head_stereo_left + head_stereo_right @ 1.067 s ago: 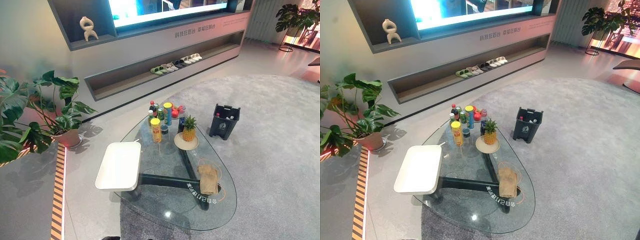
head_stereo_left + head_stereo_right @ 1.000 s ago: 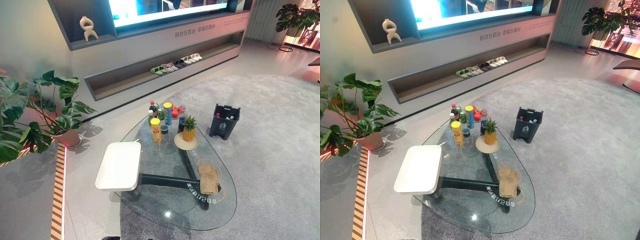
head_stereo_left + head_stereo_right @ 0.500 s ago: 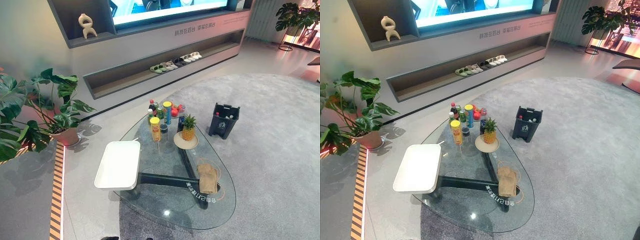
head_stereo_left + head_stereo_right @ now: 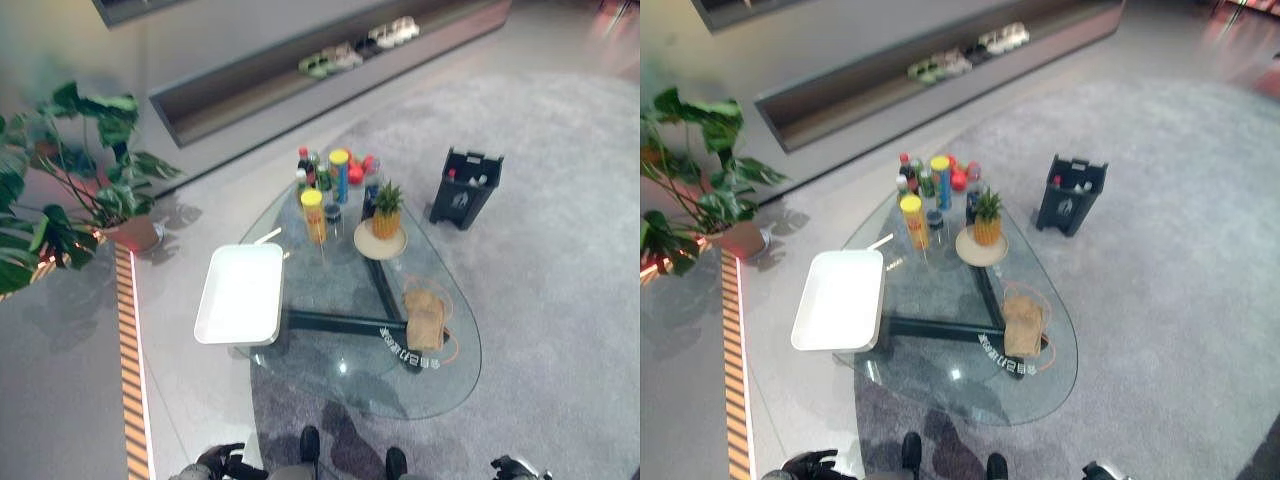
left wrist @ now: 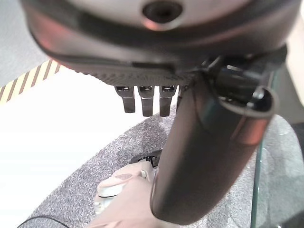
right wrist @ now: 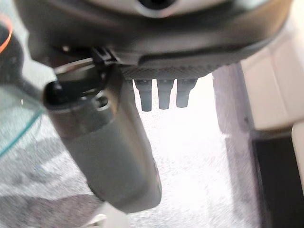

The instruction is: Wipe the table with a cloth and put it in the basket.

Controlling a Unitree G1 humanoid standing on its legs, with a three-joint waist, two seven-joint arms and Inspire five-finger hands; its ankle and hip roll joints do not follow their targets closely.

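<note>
A crumpled tan cloth [image 4: 424,318] lies on the right part of the oval glass table [image 4: 340,392], with a thin orange ring showing around it. A black basket [image 4: 465,188] holding a few items stands on the carpet beyond the table's far right end. My left hand [image 4: 215,462] and right hand [image 4: 515,467] hang low at the near edge, well short of the table. In the left wrist view the left hand [image 5: 161,42] has straight fingers [image 5: 145,99] and holds nothing. The right hand [image 6: 156,38] looks the same, its fingers [image 6: 164,97] straight.
A white tray [image 4: 240,295] lies on the table's left side. Several bottles and cans [image 4: 330,185] and a pineapple [image 4: 385,212] on a plate crowd the far end. A potted plant [image 4: 70,180] stands far left beside a striped floor strip [image 4: 130,370].
The whole picture has shifted: the camera now looks further down, so the table sits higher in view and both hands show at the bottom edge. The cloth and basket have not moved.
</note>
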